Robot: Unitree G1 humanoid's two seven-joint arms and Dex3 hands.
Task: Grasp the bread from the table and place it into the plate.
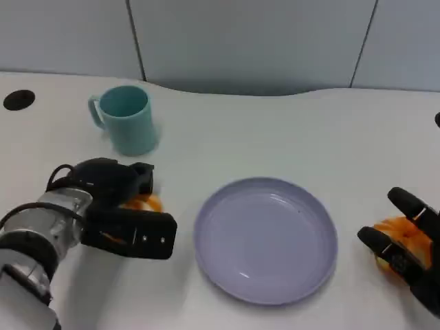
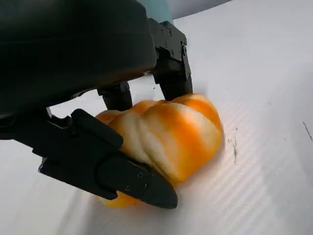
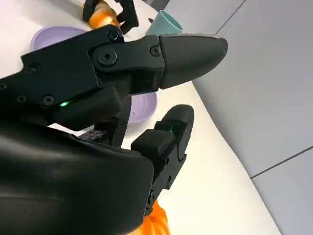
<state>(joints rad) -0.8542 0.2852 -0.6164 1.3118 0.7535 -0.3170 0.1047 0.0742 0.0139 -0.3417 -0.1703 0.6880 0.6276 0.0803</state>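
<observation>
Bread (image 2: 166, 134) sits between my left hand's open fingers, low on the bench (image 1: 289, 130); grip looks shallow, so lifting toward the plate (image 1: 265, 237) could drop it. Right hand (image 1: 405, 240) cups another orange piece.

Orange-striped bread (image 2: 168, 132) lies left of the empty lilac plate (image 1: 265, 237).

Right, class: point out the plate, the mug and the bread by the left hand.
plate (image 1: 227, 271): head view, on its near-left rim.
mug (image 1: 129, 118): head view, on the middle of its teal wall.
bread (image 2: 173, 132): left wrist view, on its orange-and-cream top, between the left hand's fingers.
</observation>
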